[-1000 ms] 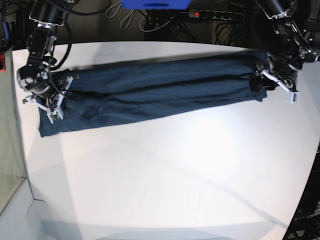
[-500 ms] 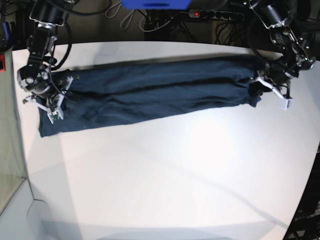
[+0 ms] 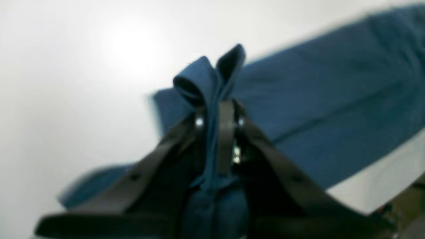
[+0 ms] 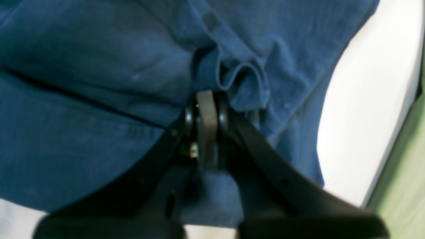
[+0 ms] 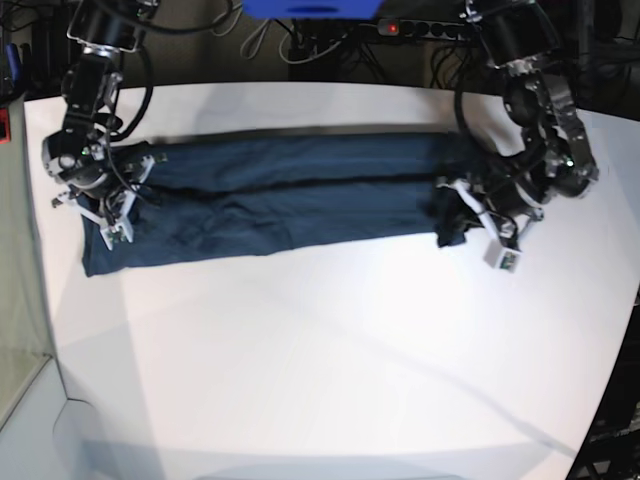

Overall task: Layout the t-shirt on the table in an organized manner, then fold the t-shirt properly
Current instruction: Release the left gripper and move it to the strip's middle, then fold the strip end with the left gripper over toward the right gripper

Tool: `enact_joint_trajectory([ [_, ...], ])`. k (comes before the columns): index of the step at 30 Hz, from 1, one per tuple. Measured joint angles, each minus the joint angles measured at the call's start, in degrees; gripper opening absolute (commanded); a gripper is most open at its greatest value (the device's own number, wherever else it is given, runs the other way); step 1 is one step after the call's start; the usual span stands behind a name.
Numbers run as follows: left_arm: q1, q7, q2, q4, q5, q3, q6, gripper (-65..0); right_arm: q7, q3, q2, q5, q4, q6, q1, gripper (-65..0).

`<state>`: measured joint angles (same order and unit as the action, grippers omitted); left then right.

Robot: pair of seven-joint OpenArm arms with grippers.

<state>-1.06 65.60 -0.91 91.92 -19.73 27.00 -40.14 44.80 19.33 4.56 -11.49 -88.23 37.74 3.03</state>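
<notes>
1. The large, smooth white worktop (image 5: 330,370) is lying bare along its near edge and through the middle.
2. One dark navy-blue soft fabric t-shirt (image 5: 280,200) is resting as a long narrow band near the far edge, running between the two side edges of the worktop.
3. Judging by that band, the sides are already folded inward; the end-to-end fold is underway and not yet finished.
4. The left gripper (image 5: 462,215) is clenching the band's end nearer the base view's right edge, with a pinched loop of cloth standing up between its closed fingers (image 3: 225,132) in the left wrist view.
5. The right gripper (image 5: 105,205) is pinching a ruffle of hem at the opposite end, close to that side edge.
6. Counting: one t-shirt, one worktop, two grippers, both grasping fabric.
</notes>
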Motion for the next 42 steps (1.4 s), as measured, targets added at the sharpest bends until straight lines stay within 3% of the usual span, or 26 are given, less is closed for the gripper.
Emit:
enact_joint_trajectory([
  [3, -3.1, -1.27, 2.19, -0.2, 6.95, -2.12, 0.26, -64.7, 0.24, -0.22, -0.37, -0.26, 0.0, 0.09, -0.39, -65.0],
  [5, -4.79, -5.9, 3.28, -0.07, 9.33, -4.5, 0.28, -64.7, 1.11, -1.31, -1.44, -1.49, 0.02, 0.0, -1.44, -65.0],
  [8, -6.16, -6.08, 4.87, -0.02, 12.35, -7.23, 4.52, -64.7, 0.96, -2.95, -2.32, -0.28, 0.2, 0.11, -2.36, -65.0],
  [15, -7.08, -6.67, 7.8, 1.27, 12.7, -9.38, 11.32, -64.7, 1.29, -4.13, -3.96, -0.04, 2.91, 0.87, -6.05, -65.0],
  [19, -7.21, -6.69, 7.72, 3.37, 12.68, -9.07, 11.67, -64.7, 0.5, -4.35, -4.0, 0.83, 6.82, 1.01, -9.11, -65.0],
  [24, -6.75, -6.58, 3.58, 8.04, 12.96, -8.81, 11.96, -64.7, -1.64, -4.07, -2.58, 3.02, 11.39, 1.57, -11.39, -65.0],
  [27, -4.83, -6.05, 3.96, 10.88, 12.74, -9.22, 12.28, -64.7, -3.17, -4.09, -2.69, 2.32, 12.15, 1.55, -11.82, -65.0],
  [31, -2.73, -6.45, 7.21, 12.79, 12.74, -9.4, 12.11, -64.4, -4.13, -3.98, -3.32, 2.34, 12.33, 1.46, -11.74, -65.0],
  [33, -2.1, -6.54, 8.57, 12.76, 15.58, -9.7, 14.12, -64.3, -4.04, -4.02, -3.45, 2.34, 12.37, 1.46, -11.91, -65.0],
  [37, 0.0, -8.81, 9.53, 13.64, 22.69, -12.57, 24.72, -64.1, -3.74, -4.02, -3.89, 1.66, 12.46, 1.44, -12.33, -65.0],
  [40, 2.36, -11.13, 9.33, 15.17, 25.83, -19.08, 31.89, -64.1, -3.8, -4.13, -4.11, 1.64, 12.52, 1.4, -12.35, -65.0],
  [42, 3.8, -12.85, 9.6, 16.11, 27.06, -23.74, 34.82, -64.1, -3.8, -4.15, -4.11, 1.7, 12.52, 1.42, -12.37, -65.0],
])
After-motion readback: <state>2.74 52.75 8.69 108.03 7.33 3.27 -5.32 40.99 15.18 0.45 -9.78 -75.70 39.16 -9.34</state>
